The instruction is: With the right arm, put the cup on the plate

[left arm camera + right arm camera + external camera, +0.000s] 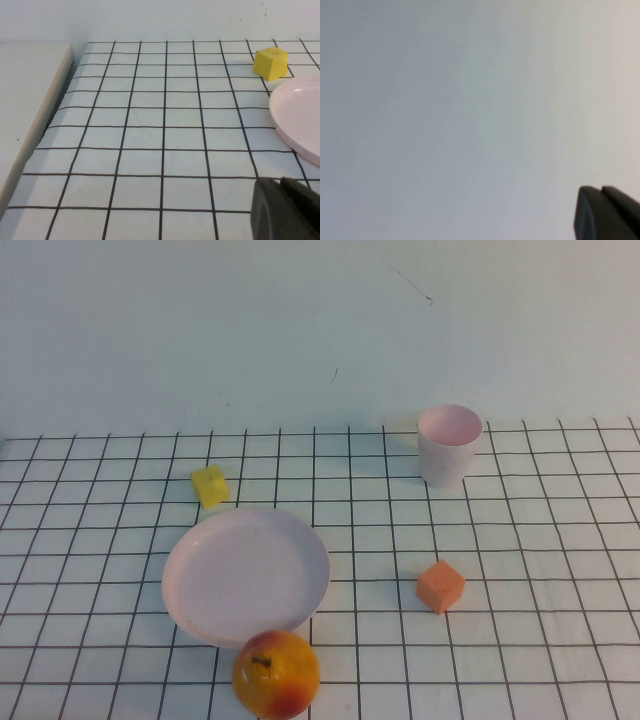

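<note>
High view, cup: the cup [449, 445] stands upright at the far right of the gridded table [560, 540], mouth up, touching nothing.
High view, plate: the plate [246, 574] lies left of centre, well apart from the cup and bare on top.
High view, apple: a yellow-red apple [276, 674] sits at the plate's near rim, overlapping it in this view.
High view, blocks: a yellow block [210, 485] lies just beyond the plate's far-left rim; an orange block [440, 586] lies to the plate's right, between plate and cup but nearer the camera.
High view, arms: neither arm nor gripper shows here.
Left wrist view, gripper: the left gripper [284, 210] shows only as a dark tip in the corner, well above the grid and away from the plate; its two dark parts seem to lie close together, but whether the fingers are spread or pressed together cannot be told.
Left wrist view, block: the yellow block [270, 62] sits just beyond the plate.
Right wrist view, gripper: the right gripper [606, 215] is a dark tip against a blank pale surface, with no task thing near it; its finger state cannot be told.
</note>
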Robot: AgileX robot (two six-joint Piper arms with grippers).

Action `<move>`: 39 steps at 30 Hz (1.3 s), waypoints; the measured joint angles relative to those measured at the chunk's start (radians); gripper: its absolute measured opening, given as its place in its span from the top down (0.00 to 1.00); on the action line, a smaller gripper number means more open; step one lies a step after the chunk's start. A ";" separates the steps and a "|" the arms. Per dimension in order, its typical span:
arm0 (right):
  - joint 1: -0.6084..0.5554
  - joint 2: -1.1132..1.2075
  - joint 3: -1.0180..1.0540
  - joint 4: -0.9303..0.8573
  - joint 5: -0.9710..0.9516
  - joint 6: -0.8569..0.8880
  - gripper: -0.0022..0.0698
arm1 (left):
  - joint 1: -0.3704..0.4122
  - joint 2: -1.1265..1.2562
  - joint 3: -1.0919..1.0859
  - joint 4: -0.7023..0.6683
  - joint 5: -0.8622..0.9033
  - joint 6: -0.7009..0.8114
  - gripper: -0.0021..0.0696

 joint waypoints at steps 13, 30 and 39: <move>0.000 0.473 -0.389 0.090 0.574 -0.195 0.97 | 0.000 0.000 0.000 0.000 0.000 0.000 0.97; 0.000 1.135 -0.573 0.344 0.737 -0.534 0.97 | 0.000 0.000 0.000 0.000 0.000 0.000 0.97; 0.039 1.534 -0.948 0.558 0.929 -0.755 0.97 | 0.000 0.000 0.000 0.000 0.000 0.000 0.98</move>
